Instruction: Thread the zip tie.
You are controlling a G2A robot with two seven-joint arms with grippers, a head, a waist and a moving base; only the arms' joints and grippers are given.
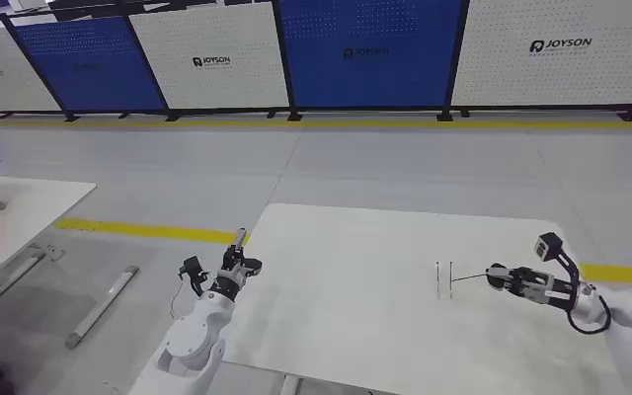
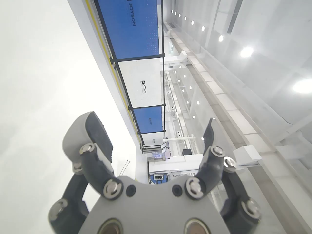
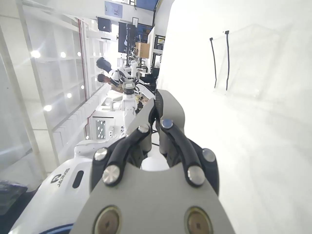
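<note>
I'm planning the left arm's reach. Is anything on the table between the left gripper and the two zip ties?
Nothing visible. The left gripper is open at the left edge of the table, and only bare surface lies between it and the zip ties, which lie side by side.

Black zip ties (image 1: 437, 278); plain white desk (image 1: 346, 326). Dotted panels (image 1: 370, 49), alternately blue and white; yellow floor stripe (image 1: 148, 230), pale grey floor (image 1: 395, 168).
</note>
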